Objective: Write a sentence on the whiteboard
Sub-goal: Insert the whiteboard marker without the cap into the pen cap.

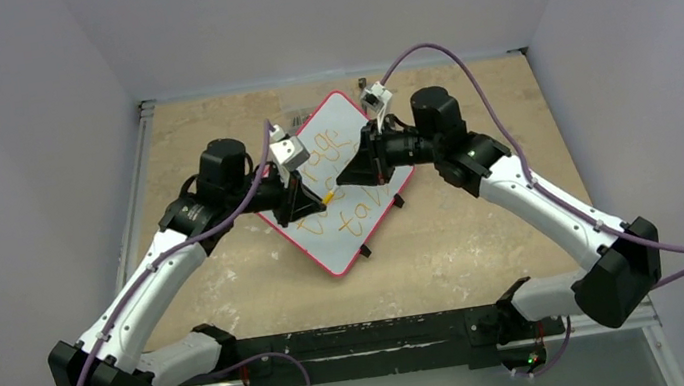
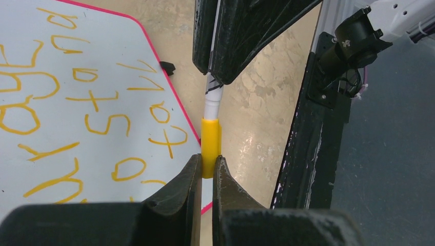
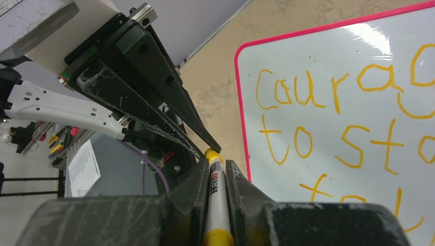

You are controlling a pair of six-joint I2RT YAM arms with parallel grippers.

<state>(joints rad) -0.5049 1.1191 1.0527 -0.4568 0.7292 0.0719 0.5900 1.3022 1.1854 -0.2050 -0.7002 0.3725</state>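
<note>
1. We're over the whiteboard (image 1: pixel 338 250). It lies flat on the desk (image 1: pixel 484 224), turned corner-on like a diamond, mid-desk between both arms.
2. The sentence (image 3: pixel 351 146) is on it in orange-yellow, 3 lines: "courage", "to stand", "tall". In the top view the grippers cover part of it.
3. The left gripper (image 2: pixel 206 165) is clenched on the yellow cap (image 2: pixel 211 136), which sits on the marker's end.
4. The right gripper (image 3: pixel 218 171) is clamped tight round the marker (image 3: pixel 215 195) barrel, white w/ black print.
5. The 2 grippers meet nearly tip to tip above the board's middle. The marker bridges them, cap end to the left.
6. The marker doesn't touch the board.
7. Small black clips (image 1: pixel 398 200) sit on the board's near-right edge, red-pink rim showing all round.
</note>
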